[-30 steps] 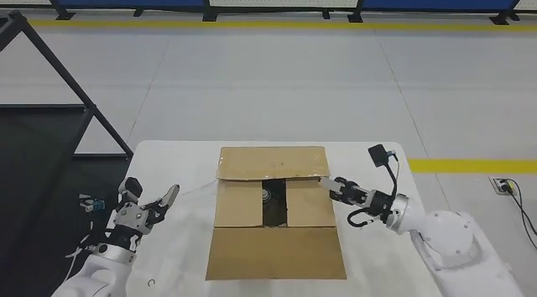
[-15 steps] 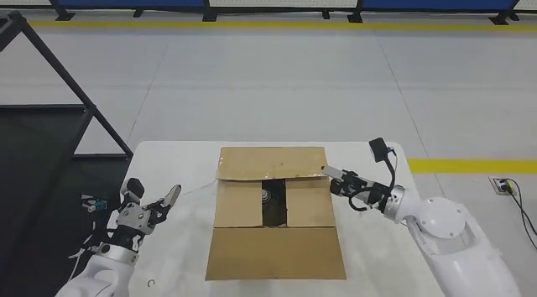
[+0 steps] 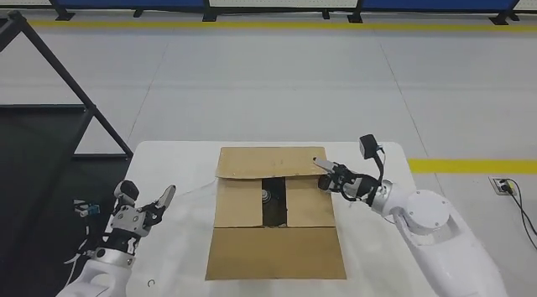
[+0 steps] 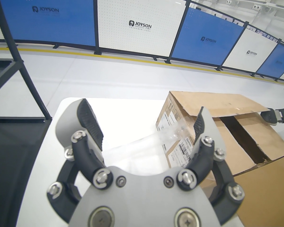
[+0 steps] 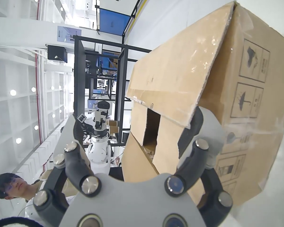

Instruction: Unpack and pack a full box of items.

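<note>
We see a brown corrugated cardboard box [image 3: 277, 242] at the middle of the smooth white table [image 3: 176, 163]. Its flat flaps leave a dark slot between the two inner ones, and glossy clear tape clings to its edges. The right gripper [image 3: 321, 173] is spread at the far flap's [image 3: 273, 163] right corner, which lies just beside one rubber-padded finger [image 5: 200, 124], ungrasped. The left gripper [image 3: 151, 194], also spread and holding nothing, is well apart from the box's left side.
</note>
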Tool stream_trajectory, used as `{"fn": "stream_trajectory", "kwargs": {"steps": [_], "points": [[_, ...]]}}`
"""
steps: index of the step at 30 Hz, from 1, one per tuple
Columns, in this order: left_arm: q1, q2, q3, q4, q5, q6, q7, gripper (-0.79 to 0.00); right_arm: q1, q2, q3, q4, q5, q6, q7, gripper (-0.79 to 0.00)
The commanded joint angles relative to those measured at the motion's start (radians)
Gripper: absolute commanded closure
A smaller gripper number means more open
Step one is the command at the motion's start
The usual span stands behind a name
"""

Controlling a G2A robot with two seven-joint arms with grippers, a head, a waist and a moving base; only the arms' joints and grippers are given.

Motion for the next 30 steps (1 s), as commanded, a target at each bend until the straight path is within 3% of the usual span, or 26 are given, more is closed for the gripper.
{"fn": "stream_trajectory", "kwargs": {"steps": [1, 9, 17, 30], "points": [[0.006, -0.001, -0.001, -0.002, -0.003, 0.012, 0.003, -0.785, 0.014, -0.005, -0.009, 0.002, 0.008, -0.037, -0.002, -0.785], [0.007, -0.001, -0.001, -0.002, -0.003, 0.013, 0.002, -0.785, 0.099, -0.023, -0.049, 0.021, -0.009, -0.069, -0.007, -0.785], [0.007, -0.001, -0.001, -0.002, -0.003, 0.013, 0.002, -0.785, 0.242, -0.056, -0.107, 0.153, 0.006, -0.083, -0.016, -0.785], [0.007, -0.001, -0.001, -0.002, -0.003, 0.013, 0.002, -0.785, 0.242, -0.056, -0.107, 0.153, 0.006, -0.083, -0.016, -0.785]]}}
